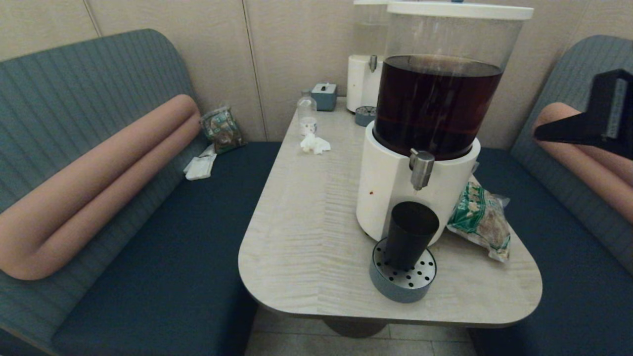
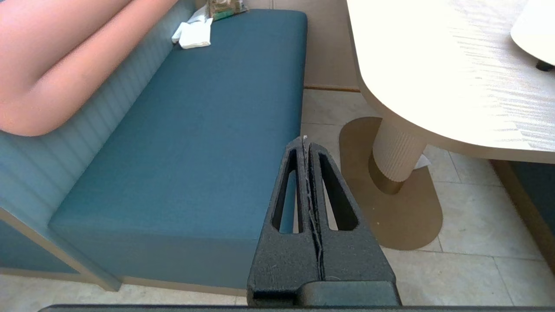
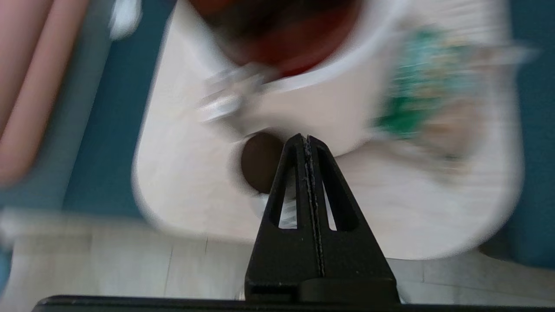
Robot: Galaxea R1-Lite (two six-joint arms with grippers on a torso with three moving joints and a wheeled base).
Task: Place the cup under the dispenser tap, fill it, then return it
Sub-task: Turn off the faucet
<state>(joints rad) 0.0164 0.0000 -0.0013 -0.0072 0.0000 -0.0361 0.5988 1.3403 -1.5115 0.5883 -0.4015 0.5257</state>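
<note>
The black cup stands upright on the round grey drip tray, right below the steel dispenser tap of the big white-based dispenser holding dark brown liquid. My right gripper hangs in the air at the right edge of the head view, well above and to the right of the cup, its fingers shut with nothing between them. The right wrist view shows the right gripper over the cup and the tap. My left gripper is parked low beside the bench, shut and empty.
A green snack bag lies right of the dispenser. At the table's far end are a paler dispenser, a clear bottle, a crumpled tissue and a small grey box. Blue benches flank the table.
</note>
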